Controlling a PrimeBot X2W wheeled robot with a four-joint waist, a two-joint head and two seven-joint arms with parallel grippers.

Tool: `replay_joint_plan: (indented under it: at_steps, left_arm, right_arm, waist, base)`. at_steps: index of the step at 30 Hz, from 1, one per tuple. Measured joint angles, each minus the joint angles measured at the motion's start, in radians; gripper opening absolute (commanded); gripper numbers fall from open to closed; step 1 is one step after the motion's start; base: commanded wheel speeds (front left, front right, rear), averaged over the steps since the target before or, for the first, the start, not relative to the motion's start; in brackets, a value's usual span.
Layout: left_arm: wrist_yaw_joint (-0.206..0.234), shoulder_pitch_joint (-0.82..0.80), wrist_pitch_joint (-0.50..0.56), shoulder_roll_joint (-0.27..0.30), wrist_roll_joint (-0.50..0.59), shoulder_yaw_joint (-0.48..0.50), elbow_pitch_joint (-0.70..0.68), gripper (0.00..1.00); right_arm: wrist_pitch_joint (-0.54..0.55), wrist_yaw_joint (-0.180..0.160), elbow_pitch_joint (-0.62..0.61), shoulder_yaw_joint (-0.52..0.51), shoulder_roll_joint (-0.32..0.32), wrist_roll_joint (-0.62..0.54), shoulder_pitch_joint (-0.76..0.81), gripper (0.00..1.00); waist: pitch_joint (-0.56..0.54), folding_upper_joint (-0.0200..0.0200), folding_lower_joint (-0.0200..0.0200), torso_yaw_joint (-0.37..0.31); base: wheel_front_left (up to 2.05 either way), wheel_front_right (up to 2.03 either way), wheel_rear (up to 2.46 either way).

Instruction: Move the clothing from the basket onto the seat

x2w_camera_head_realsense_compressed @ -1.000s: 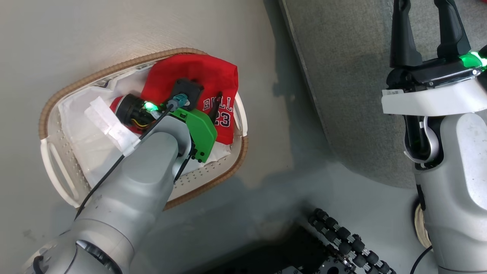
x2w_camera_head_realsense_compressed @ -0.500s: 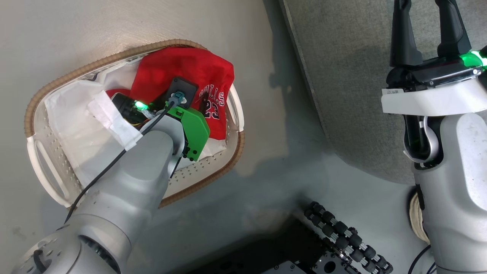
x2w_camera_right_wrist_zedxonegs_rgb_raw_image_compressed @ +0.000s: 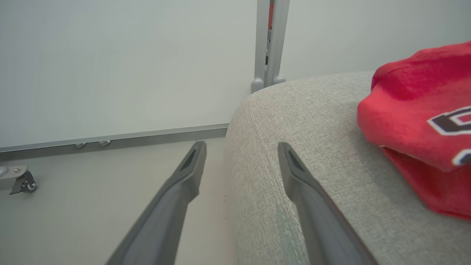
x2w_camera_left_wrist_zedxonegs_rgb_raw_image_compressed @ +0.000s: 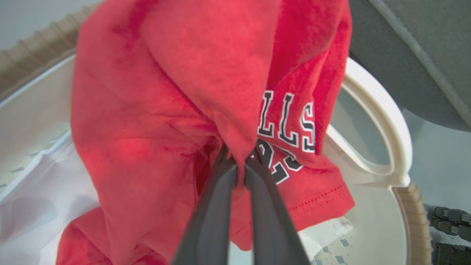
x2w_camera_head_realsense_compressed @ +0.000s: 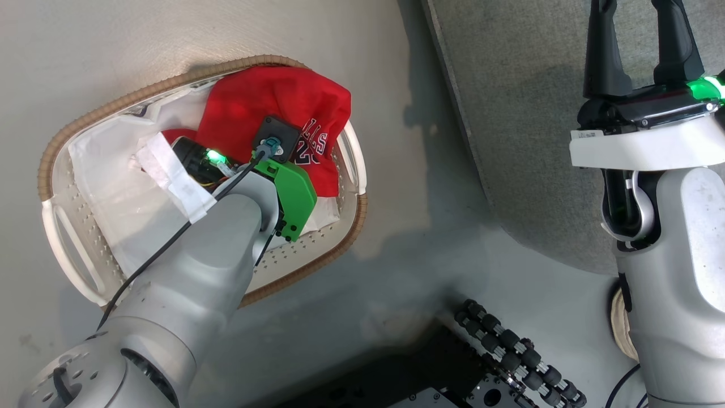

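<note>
The basket [x2w_camera_head_realsense_compressed: 308,249] stands on the floor at the left, with a white liner [x2w_camera_head_realsense_compressed: 107,181] and a bunched red jersey [x2w_camera_head_realsense_compressed: 266,102], the clothing, inside. My left arm reaches down into it, and its wrist [x2w_camera_head_realsense_compressed: 276,139] covers the fingers. In the left wrist view my left gripper [x2w_camera_left_wrist_zedxonegs_rgb_raw_image_compressed: 241,162] is shut on a fold of the jersey [x2w_camera_left_wrist_zedxonegs_rgb_raw_image_compressed: 165,92] beside its lettering, to the left of the basket handle [x2w_camera_left_wrist_zedxonegs_rgb_raw_image_compressed: 384,121]. My right gripper [x2w_camera_head_realsense_compressed: 634,22] hangs open over the grey seat [x2w_camera_head_realsense_compressed: 538,113]. The right wrist view shows that gripper [x2w_camera_right_wrist_zedxonegs_rgb_raw_image_compressed: 241,147] holding nothing at the seat's edge [x2w_camera_right_wrist_zedxonegs_rgb_raw_image_compressed: 331,129], where another red jersey [x2w_camera_right_wrist_zedxonegs_rgb_raw_image_compressed: 415,117] lies.
My wheeled base with its black rollers [x2w_camera_head_realsense_compressed: 510,351] sits at the bottom, between basket and seat. A woven object [x2w_camera_head_realsense_compressed: 620,328] peeks out behind my right forearm. Past the seat there is a pale wall, a metal post [x2w_camera_right_wrist_zedxonegs_rgb_raw_image_compressed: 268,44] and a caster [x2w_camera_right_wrist_zedxonegs_rgb_raw_image_compressed: 22,180].
My left gripper has shut on the jersey, and the cloth has bunched so the lettering is partly folded under. The head camera shifted a little. The right arm has stayed put.
</note>
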Motion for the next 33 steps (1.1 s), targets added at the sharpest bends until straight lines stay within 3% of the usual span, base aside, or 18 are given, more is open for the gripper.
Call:
replay_joint_plan:
  at_steps: [17,24,33]
  left_arm:
    - [-0.026,0.125,-0.091,0.002,-0.070,0.017,-0.023,0.00]
    - [-0.009,0.231,-0.092,0.026,-0.023,0.133,-0.165,0.00]
    - [0.003,0.421,-0.092,0.085,0.155,0.339,-0.412,0.00]
  right_arm:
    - [0.000,0.000,0.063,0.057,-0.021,-0.011,0.015,1.00]
    - [0.000,0.000,0.104,0.102,-0.036,-0.018,0.069,1.00]
    - [0.000,0.000,0.159,0.125,-0.043,-0.023,0.170,1.00]
  waist:
    - [-0.152,0.0000,0.0000,0.048]
    - [-0.260,0.0000,0.0000,0.097]
    - [-0.411,0.0000,0.0000,0.164]
  base:
    - [0.00,0.00,0.00]
    - [0.00,0.00,0.00]
    - [0.00,0.00,0.00]
